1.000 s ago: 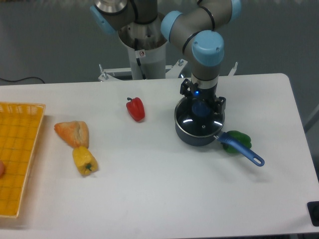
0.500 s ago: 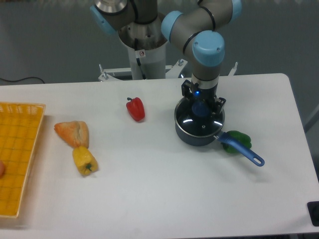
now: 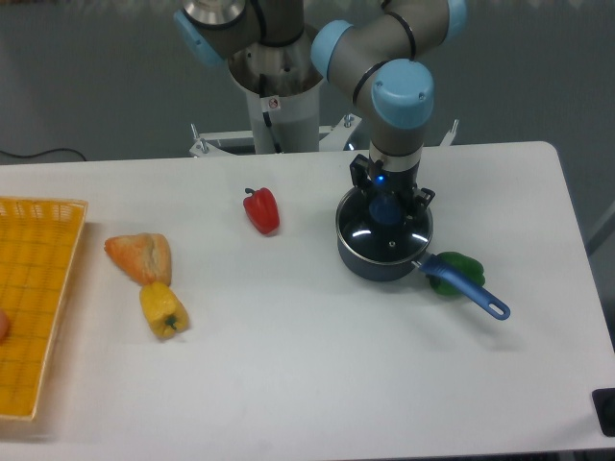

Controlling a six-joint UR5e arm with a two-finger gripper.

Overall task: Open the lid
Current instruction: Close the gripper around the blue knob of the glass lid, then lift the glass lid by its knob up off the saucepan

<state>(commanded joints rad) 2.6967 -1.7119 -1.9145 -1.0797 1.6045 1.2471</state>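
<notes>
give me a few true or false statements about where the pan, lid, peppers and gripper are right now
1. The round glass lid with a blue knob sits on the dark blue saucepan. True.
2. The gripper is over the red pepper. False: it is at the lid's knob.
3. The green pepper lies beside the saucepan's long blue handle. True.
4. The yellow pepper is inside the orange basket. False: it lies on the white table, right of the basket.
5. The lid has been set on the table. False: it covers the saucepan.
</notes>
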